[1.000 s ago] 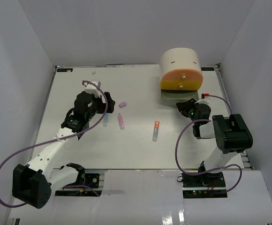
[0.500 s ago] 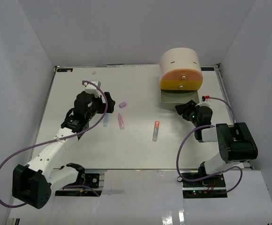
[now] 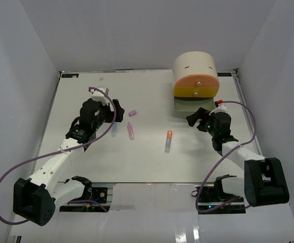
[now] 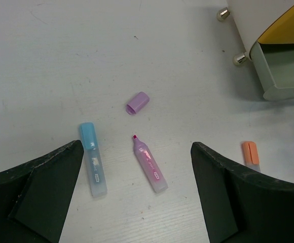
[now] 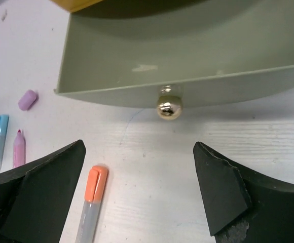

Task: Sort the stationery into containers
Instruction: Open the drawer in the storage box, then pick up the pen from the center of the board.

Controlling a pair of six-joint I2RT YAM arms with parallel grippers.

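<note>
The cream round organiser (image 3: 194,65) holds a peach drawer (image 3: 196,82), a yellow drawer (image 3: 195,92) and a grey-green drawer (image 5: 187,55) that stands pulled out. My right gripper (image 5: 138,147) is open just in front of that drawer's brass knob (image 5: 169,107), not touching it. An orange-capped marker (image 5: 92,202) lies beside its left finger. My left gripper (image 4: 137,146) hovers open over a blue marker (image 4: 93,164), an uncapped pink marker (image 4: 149,164) and a loose purple cap (image 4: 137,103).
The white table's raised back edge (image 3: 137,71) runs behind the organiser. White walls close in the left, back and right sides. A purple cable (image 3: 15,172) loops off the left arm near the table's left edge.
My right gripper has opened, let go of the grey-green drawer's knob and backed off slightly, its arm swinging down to the right. The left arm has not moved.
</note>
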